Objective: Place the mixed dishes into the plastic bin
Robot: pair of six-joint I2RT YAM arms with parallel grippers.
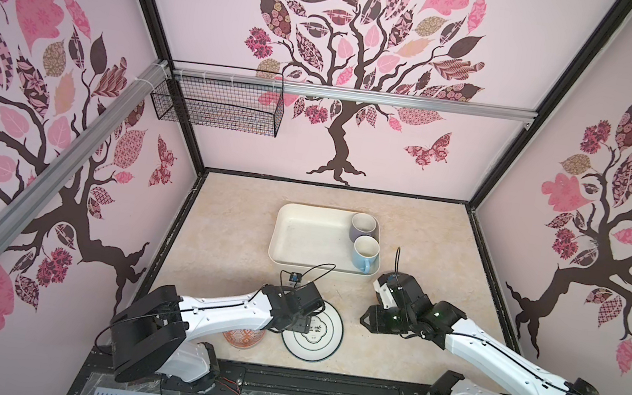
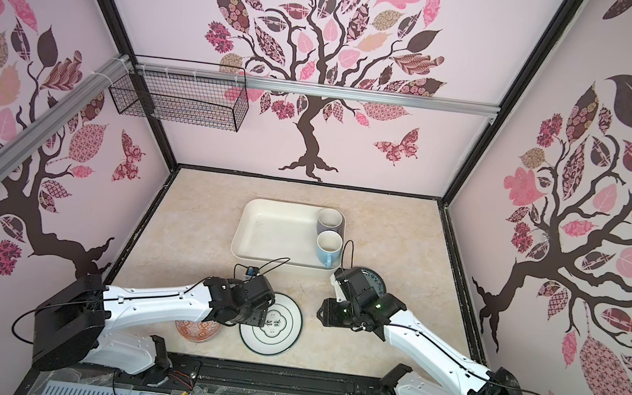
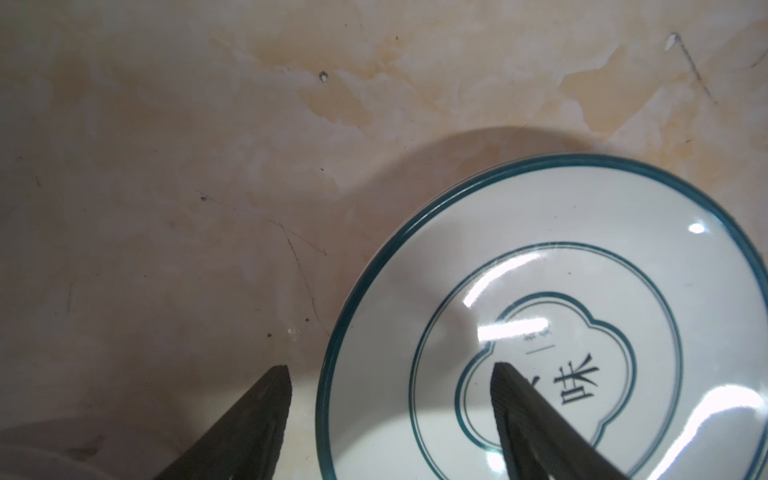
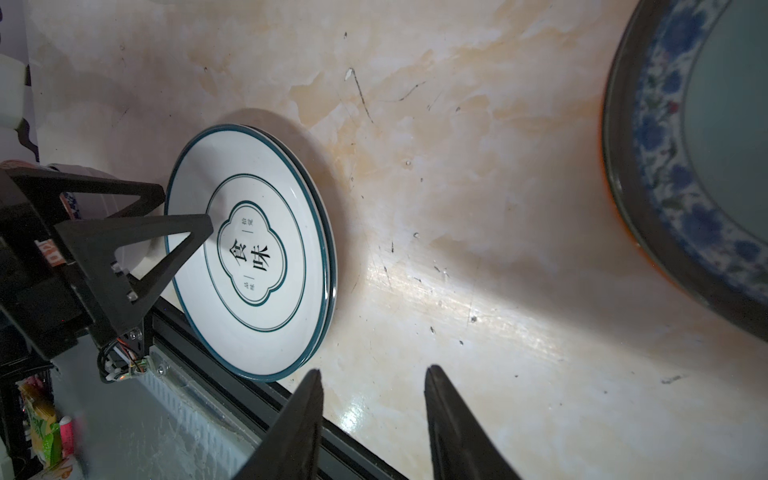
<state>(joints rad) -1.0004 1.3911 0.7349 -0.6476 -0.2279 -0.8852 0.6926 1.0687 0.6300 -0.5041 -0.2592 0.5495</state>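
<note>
The lavender mug (image 1: 363, 227) and light-blue mug (image 1: 366, 252), two in all, are sitting in the bin (image 1: 279, 239). Four dishes are waiting on the bench (image 1: 225, 236): two stacked white plates (image 1: 321, 342), one orange dish (image 1: 240, 339) beside them, and one blue-flowered plate (image 2: 376, 279) near the bin's corner. The left pincer (image 3: 390, 368) is hovering released, straddling the white plates' rims. The right pincer (image 4: 374, 370) is hanging released, grasping nothing.

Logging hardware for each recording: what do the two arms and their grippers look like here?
The left arm and right arm have white shells between bulky black joints. Thin black cables loop off each wrist. The left gripper and right gripper each carry two dark pointed fingers; the left's are open triangular frames. A small green light glows near the right wrist.
</note>
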